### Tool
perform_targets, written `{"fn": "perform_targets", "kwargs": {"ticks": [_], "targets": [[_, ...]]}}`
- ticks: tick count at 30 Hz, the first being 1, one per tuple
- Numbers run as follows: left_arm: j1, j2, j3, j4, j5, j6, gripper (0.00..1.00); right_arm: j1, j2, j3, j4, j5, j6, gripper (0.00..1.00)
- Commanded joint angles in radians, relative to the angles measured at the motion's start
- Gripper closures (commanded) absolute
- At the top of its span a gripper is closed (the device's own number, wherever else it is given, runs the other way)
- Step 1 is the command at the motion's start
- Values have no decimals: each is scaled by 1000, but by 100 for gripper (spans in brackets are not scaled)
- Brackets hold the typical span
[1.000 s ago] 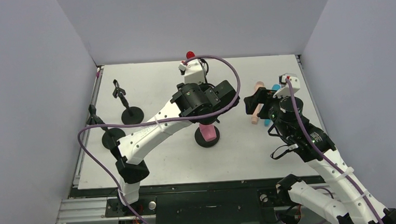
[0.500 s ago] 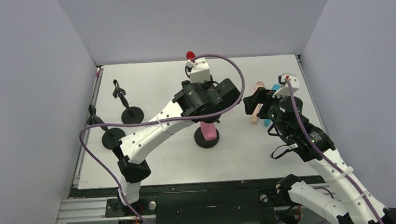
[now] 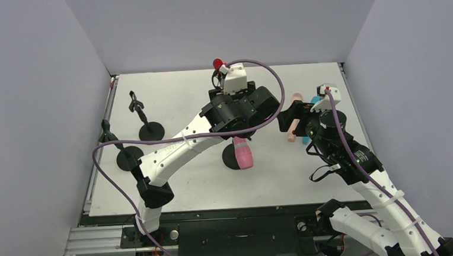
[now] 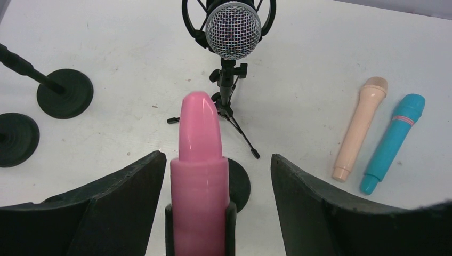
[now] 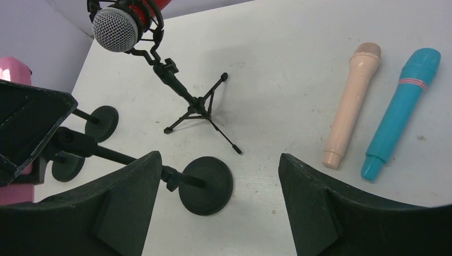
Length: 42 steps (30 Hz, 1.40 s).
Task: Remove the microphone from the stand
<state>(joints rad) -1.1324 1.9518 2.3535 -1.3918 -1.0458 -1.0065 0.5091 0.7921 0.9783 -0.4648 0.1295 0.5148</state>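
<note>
The pink microphone [image 4: 198, 176] stands in the black clip [image 4: 230, 229] of a stand with a round base [image 4: 240, 184]. In the top view the microphone [image 3: 243, 155] leans a little right over the base [image 3: 231, 159]. My left gripper [image 4: 216, 156] is open with its jaws either side of the microphone. The left finger [image 4: 122, 197] is close against it and the right finger [image 4: 314, 208] stands apart. My right gripper [image 5: 218, 157] is open and empty, to the right of the stand [image 3: 287, 117].
A mesh-headed microphone on a tripod [image 4: 233, 29] stands at the back [image 3: 217, 63]. A beige microphone [image 5: 352, 101] and a teal microphone [image 5: 402, 109] lie at the right. Two empty round-based stands [image 3: 146, 124] [image 3: 125, 155] stand at the left.
My left wrist has shifted right and toward the back. The pink microphone now leans slightly further right. My right arm has barely moved.
</note>
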Motion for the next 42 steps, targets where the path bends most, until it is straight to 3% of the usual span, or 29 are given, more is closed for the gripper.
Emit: {"fn": "perform_targets", "kwargs": {"ticks": [1,9,12,13,19,23,26,33,37,42], "targets": [[2,-27,9,83,0,65,29,-7,1,44,35,-25,13,24],[2,-57,-1,136,11,131,19,-7,-6,74,17,-104,10,24],[3,-79,-2,161,22,167,9,-6,-6,93,4,-154,13,24],[3,-84,-2,170,26,182,0,-4,-8,100,1,-179,14,24],[7,-167,-17,242,44,275,4,25,3,146,-30,-253,13,23],[39,-264,-72,327,108,374,4,130,50,233,-98,-203,-3,23],[78,-366,-207,433,179,472,4,277,118,356,-174,-88,-28,23],[319,-628,-537,623,456,537,4,489,351,576,-379,103,-38,23],[451,-783,-746,784,634,572,4,541,454,666,-461,174,-55,23],[571,-872,-878,867,774,576,4,562,562,759,-530,195,-68,23]]}}
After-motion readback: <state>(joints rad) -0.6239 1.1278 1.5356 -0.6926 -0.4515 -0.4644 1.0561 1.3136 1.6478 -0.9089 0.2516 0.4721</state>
